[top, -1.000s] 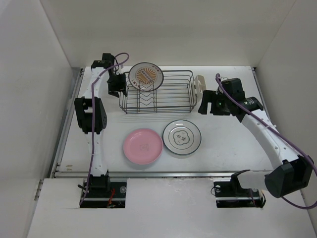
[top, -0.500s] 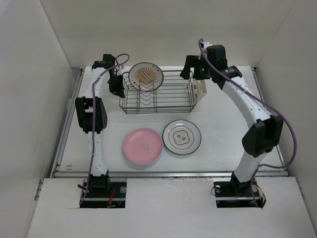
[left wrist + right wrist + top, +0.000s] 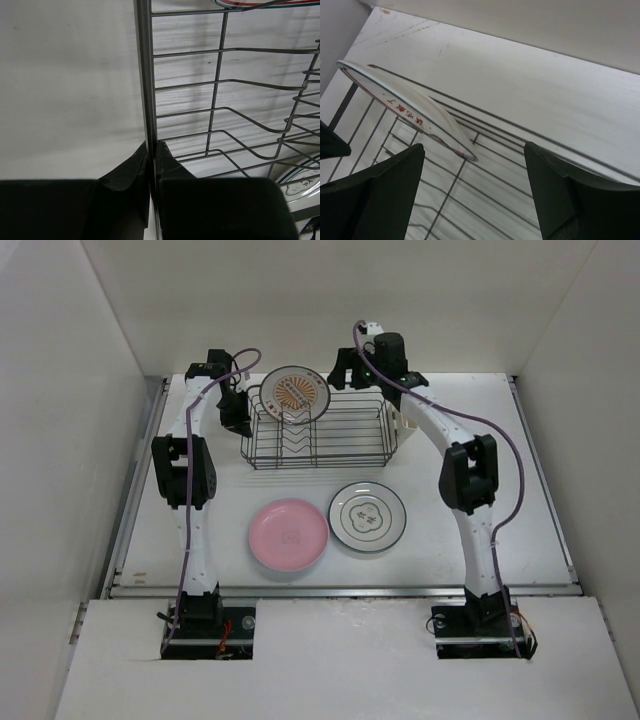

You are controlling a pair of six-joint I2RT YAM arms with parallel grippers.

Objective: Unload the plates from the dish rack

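Moved: right claw [image 3: 472,147] has swung from the right side of the table [image 3: 450,530] to the back of the dish rack [image 3: 318,464]; left claw [image 3: 151,150] has snapped shut
Left side: left claw is closed tight on a wire at the rack's left end
Right side: right claw is wide open and holds nothing; the sunburst plate [image 3: 294,392] shows between its fingers, not touching them
In the rack: sunburst plate stands up near the back left
On the table: pink plate [image 3: 289,535] lies flat in front of the rack; grey-white plate [image 3: 367,517] lies just beside it
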